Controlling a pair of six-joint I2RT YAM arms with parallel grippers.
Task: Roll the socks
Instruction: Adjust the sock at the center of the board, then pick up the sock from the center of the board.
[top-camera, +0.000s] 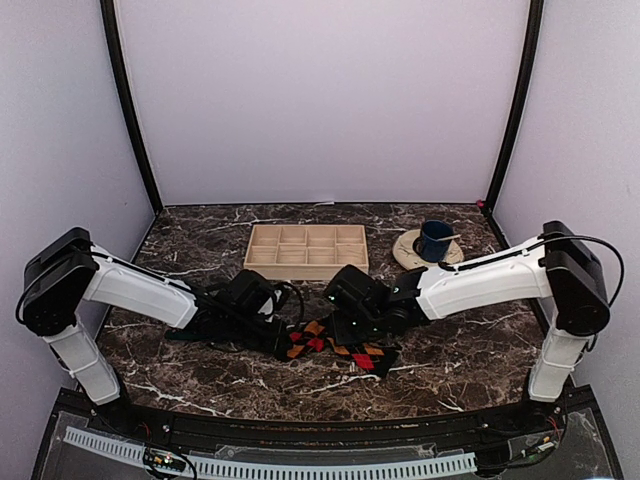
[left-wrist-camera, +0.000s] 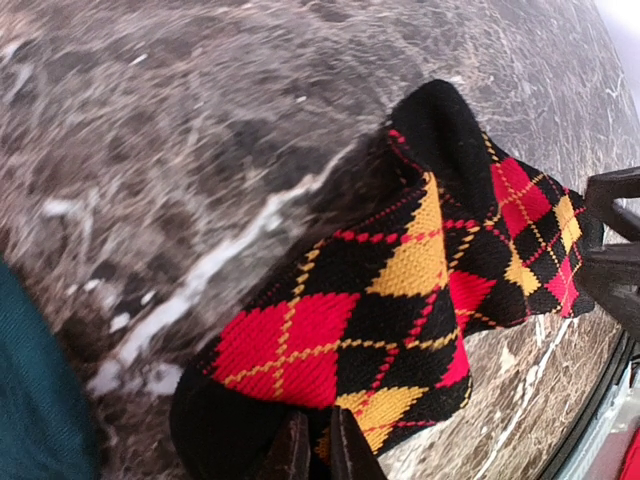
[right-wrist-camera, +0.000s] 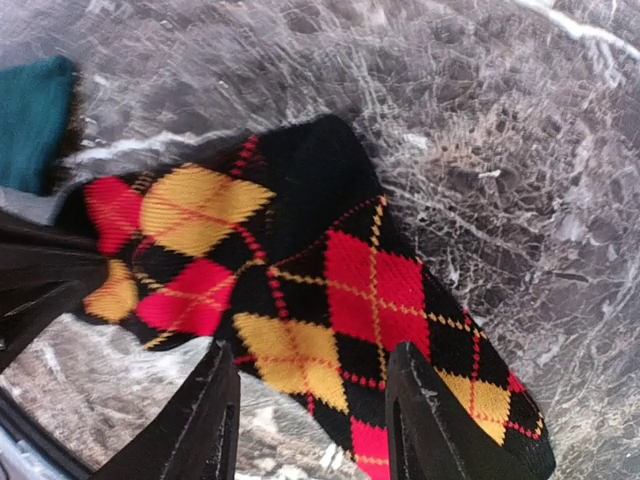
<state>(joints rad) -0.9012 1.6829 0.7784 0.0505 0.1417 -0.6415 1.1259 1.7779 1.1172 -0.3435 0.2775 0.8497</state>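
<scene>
Black argyle sock (left-wrist-camera: 400, 300) lies merely folded (hardly a roll), left gripper (left-wrist-camera: 318, 428) pinching its edge, right gripper (right-wrist-camera: 312, 355) open astride it, teal sock (right-wrist-camera: 30, 120) left to do.

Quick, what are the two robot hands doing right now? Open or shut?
Left gripper: shut, pinching the edge of the argyle sock.
Right gripper: open, straddling the same sock without gripping it.

Soft, even light fills the overhead view, and shadows are faint. Beyond the left gripper (left-wrist-camera: 318, 445) the marble table (left-wrist-camera: 150, 150) smears with blur, while the argyle sock (left-wrist-camera: 400, 290) just ahead is sharp. Past the right gripper (right-wrist-camera: 310, 410) the table looks washed out and curves at the edges.
</scene>
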